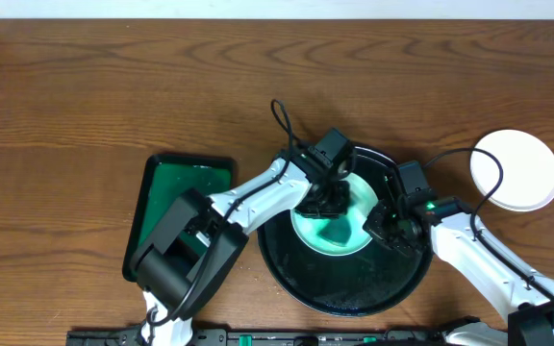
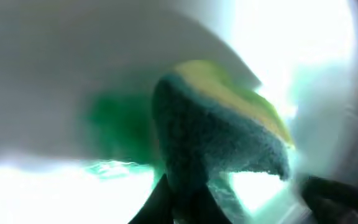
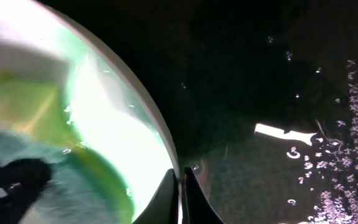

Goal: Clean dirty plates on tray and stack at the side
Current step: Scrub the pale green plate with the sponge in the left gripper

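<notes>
Both arms reached inward, left gripper (image 1: pixel 327 205) pointed down and clamped on sponge (image 2: pixel 222 137), right gripper (image 1: pixel 386 229) pinched plate (image 3: pixel 110 124) rim.

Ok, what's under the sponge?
The plate, lying in the black tray. The patch of plate beneath the sponge is covered, so any dirt there can't be seen.

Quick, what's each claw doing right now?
Left gripper: shut on the sponge.
Right gripper: shut on the plate rim.

Blurry sponge (image 2: pixel 222 143) and plate (image 2: pixel 61 81)
</notes>
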### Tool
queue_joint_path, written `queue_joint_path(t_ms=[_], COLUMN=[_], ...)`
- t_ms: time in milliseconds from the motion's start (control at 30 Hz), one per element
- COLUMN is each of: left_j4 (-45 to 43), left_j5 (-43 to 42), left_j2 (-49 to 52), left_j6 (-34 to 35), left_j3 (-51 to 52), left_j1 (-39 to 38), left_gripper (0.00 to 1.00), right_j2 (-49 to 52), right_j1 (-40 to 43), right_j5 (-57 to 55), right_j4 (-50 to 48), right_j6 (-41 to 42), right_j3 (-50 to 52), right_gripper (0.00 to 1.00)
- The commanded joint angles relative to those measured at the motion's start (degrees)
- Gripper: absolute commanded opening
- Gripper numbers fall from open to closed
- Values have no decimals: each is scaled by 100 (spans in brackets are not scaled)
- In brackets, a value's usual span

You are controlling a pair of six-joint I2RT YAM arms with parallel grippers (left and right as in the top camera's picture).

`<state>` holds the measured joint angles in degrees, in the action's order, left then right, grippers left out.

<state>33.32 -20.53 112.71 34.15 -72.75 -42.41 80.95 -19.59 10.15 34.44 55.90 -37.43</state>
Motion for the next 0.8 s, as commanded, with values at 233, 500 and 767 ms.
queue_joint_path(t_ms=[233,500,767], left_j4=[1403,1016,-223], left_j5=[3652,1537,-1344], left_j2=[485,485,485], left_j6=[640,-282,-647], left_j3=[428,428,428], left_j1=[831,809,153], left_gripper=[7,7,7], right_j2=[13,13,13], right_j1=[76,76,76], right_j5=[-92,-188,-216], right_j4=[72,72,76], right_j6=[-44,-46,-92], right_j3=[9,9,9], right_gripper=[2,2,2])
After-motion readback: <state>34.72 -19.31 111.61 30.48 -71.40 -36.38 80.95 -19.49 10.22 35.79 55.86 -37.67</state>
